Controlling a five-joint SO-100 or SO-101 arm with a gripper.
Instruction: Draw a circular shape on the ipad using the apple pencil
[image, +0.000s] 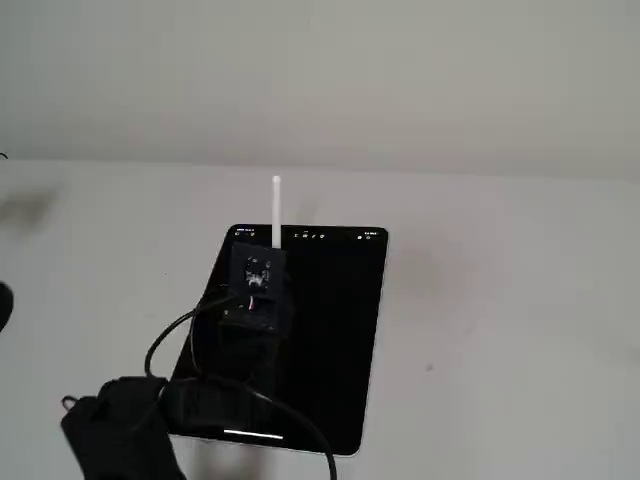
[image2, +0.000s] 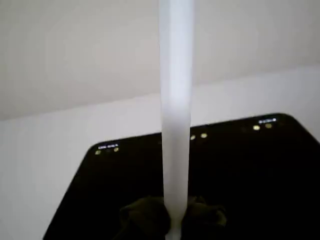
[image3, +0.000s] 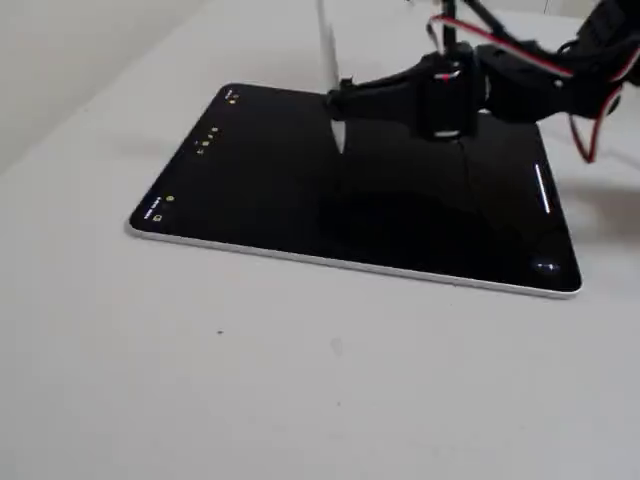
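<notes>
Robot arm poising the apple pencil (image3: 328, 40) over the ipad (image3: 300, 210)

The tool (image3: 340, 100) is clenching the stylus upright, tip hanging just above the blank screen's middle, seemingly readying a stroke; no circular shape is showing.

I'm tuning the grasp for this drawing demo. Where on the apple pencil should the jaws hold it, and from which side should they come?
Judging by this pose, low on the shaft. The apple pencil stands upright over the ipad, and the gripper comes in level from the right of this fixed view, jaws shut across the round barrel just above the tip. A low hold probably keeps the tip steadier. No circular shape shows yet.
</notes>
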